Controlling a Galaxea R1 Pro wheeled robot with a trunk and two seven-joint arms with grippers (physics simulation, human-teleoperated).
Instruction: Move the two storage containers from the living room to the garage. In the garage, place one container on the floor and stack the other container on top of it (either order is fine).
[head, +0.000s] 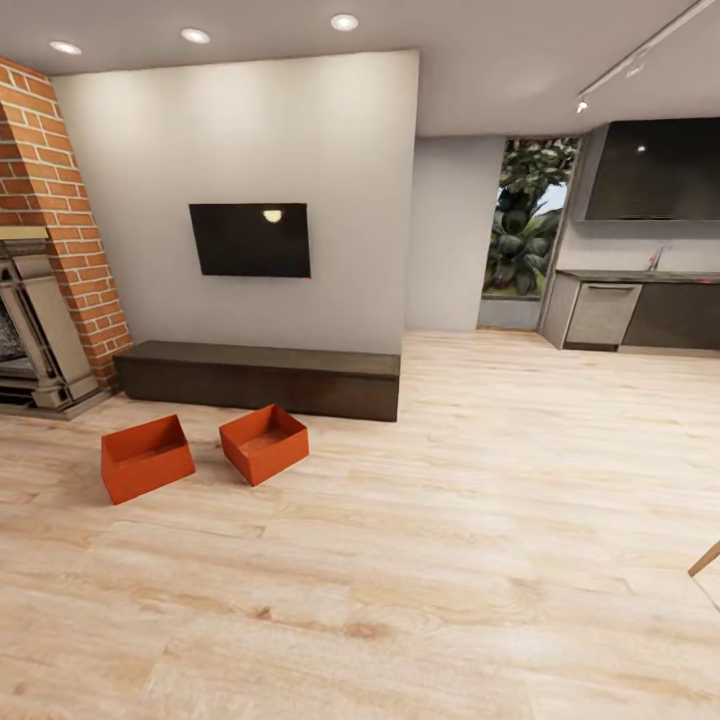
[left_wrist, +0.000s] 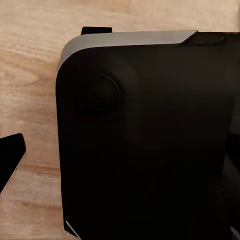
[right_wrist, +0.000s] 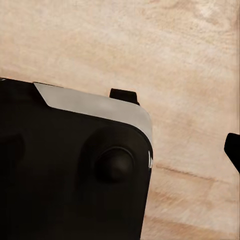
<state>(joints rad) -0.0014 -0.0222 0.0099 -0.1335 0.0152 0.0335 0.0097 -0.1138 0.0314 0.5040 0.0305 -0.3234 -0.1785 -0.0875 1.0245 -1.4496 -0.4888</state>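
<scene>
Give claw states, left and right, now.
Left claw: cannot be told; wrist view shows the dark robot base over wood floor.
Right claw: cannot be told either.

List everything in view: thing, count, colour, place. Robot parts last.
bins: 2, orange-red, on wood floor before the cabinet, apart; second
cabinet: 1, dark wood, low along white wall
TV: 1, black, on wall above cabinet
chimney: 1, red brick, far left
fireplace: 1, grey, at chimney's foot
kitchen counter: 1, dark, far right
plants: green, beyond window
floor: light wood planks
robot body: black, in both wrist views above floor; end effector states cannot be told
</scene>
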